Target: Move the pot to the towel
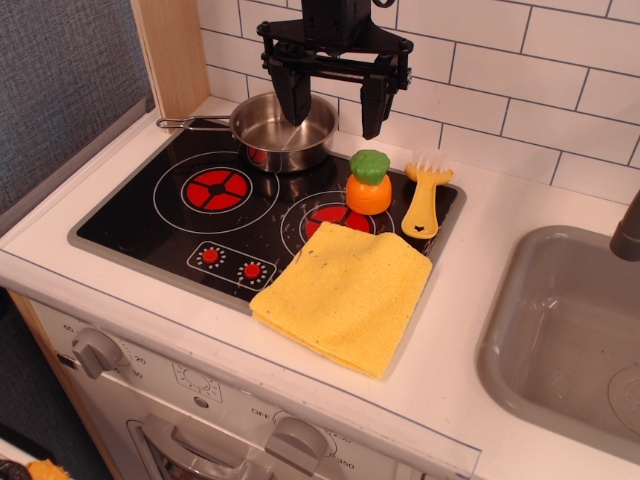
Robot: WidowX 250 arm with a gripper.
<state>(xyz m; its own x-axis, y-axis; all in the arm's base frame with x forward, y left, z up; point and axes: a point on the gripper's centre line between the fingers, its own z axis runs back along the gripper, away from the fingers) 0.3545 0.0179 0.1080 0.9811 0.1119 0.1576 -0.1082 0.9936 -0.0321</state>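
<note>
Below the claw (335,100), the pot (284,130) sat on the stove's back burner, its handle pointing left. The claw hung wide open, one finger over the pot's bowl and the other just to its right, gripping nothing. Nearer the front, the towel (345,292) lay bare over the stove's front right corner. By this view the task was barely begun: grasp, lift and carry all remained.
</note>
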